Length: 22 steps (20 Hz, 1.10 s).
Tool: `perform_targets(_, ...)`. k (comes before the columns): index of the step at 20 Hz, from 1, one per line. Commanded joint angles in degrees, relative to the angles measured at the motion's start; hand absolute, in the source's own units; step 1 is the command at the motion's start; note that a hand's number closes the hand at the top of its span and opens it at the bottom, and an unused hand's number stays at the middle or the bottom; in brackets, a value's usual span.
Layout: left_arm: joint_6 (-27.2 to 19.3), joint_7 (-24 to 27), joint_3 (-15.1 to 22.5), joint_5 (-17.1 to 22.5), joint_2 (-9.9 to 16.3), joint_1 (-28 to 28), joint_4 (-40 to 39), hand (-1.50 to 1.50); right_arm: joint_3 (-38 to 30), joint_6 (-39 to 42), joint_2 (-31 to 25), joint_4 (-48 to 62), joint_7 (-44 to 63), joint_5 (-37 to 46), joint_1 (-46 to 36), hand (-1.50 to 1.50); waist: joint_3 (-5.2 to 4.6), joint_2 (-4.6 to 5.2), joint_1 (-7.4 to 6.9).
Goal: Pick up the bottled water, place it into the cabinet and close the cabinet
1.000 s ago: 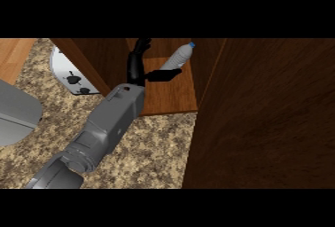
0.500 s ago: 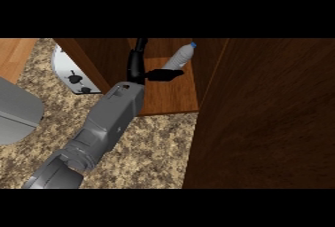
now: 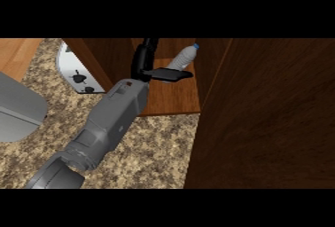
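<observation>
The bottled water [image 3: 185, 56], clear with a blue cap, leans inside the open wooden cabinet [image 3: 173, 99] near its right wall, cap tilted to the upper right. My left hand [image 3: 145, 62] is inside the cabinet just left of the bottle. Its fingers point straight up and its thumb [image 3: 171, 74] sticks out to the right across the bottle's base, hiding it. The hand is open and I cannot tell whether the thumb touches the bottle. My right hand shows nowhere.
The cabinet's open door [image 3: 268, 119] fills the right side, close to me. A white object with black marks [image 3: 75, 73] stands behind the cabinet's left wall. A grey object [image 3: 16, 111] lies at the left edge on the speckled counter [image 3: 150, 150].
</observation>
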<state>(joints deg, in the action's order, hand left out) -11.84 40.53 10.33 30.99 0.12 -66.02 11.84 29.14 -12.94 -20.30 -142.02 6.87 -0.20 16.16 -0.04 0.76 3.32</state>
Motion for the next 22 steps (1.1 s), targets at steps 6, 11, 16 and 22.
perform_targets(6, 4.1, -3.1, 3.2, 5.1, -0.1, 6.1, 10.9, -1.5, 0.4, 0.1, -0.5, -6.3, 3.3, 1.4, 2.7, -1.5, 0.02, -0.8, -1.76)
perform_targets(11, 3.5, -6.9, 7.7, 5.2, -0.1, 16.2, 23.4, 1.5, -5.6, 2.0, -2.2, -5.3, 3.1, -3.2, 1.0, -1.5, 0.07, -1.17, -3.64)
perform_targets(16, -2.2, -12.4, 12.0, 3.6, 1.1, 26.5, 39.9, 1.5, -0.6, 1.1, -1.6, -4.0, 5.5, 3.9, -1.3, -1.5, 0.02, -1.43, -4.59)
perform_targets(22, -1.6, -13.0, 15.3, 2.2, 6.7, 40.2, 52.1, 1.5, 5.3, 5.6, -7.3, -6.2, 10.1, 5.6, -1.2, 1.5, -0.02, -1.61, -4.72)
